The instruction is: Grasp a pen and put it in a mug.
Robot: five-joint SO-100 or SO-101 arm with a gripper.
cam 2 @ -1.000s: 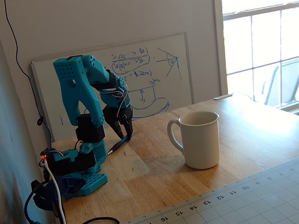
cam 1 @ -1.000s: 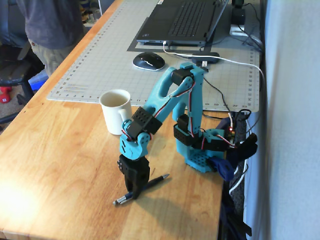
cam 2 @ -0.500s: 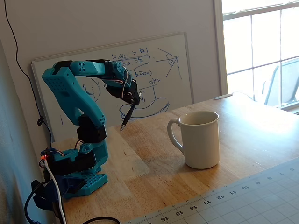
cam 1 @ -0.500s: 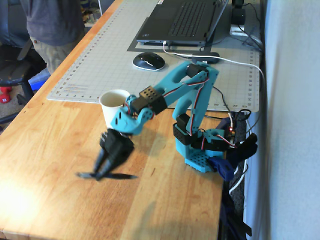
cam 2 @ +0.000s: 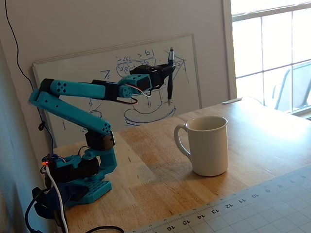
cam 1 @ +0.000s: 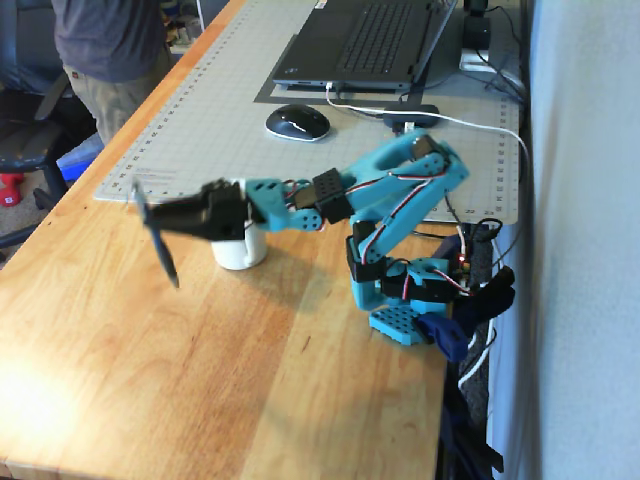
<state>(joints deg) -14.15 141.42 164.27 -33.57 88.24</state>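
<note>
My gripper (cam 1: 155, 217) is shut on the dark pen (cam 1: 160, 240) and holds it in the air. In a fixed view the pen (cam 2: 170, 80) hangs nearly upright, tip down, in my gripper (cam 2: 169, 73), well above the table. The cream-white mug (cam 2: 208, 144) stands upright on the wooden table, handle toward the arm's base. In a fixed view the mug (cam 1: 242, 250) is partly hidden behind the gripper body. The pen is beyond the mug's far side, not over its opening.
A grey cutting mat (cam 1: 220, 110) carries a laptop (cam 1: 365, 45) and a mouse (cam 1: 297, 122). A person (cam 1: 110, 50) stands at the table's far left corner. A whiteboard (cam 2: 121, 87) leans on the wall behind the arm. The arm's base (cam 1: 400, 300) sits at the table edge.
</note>
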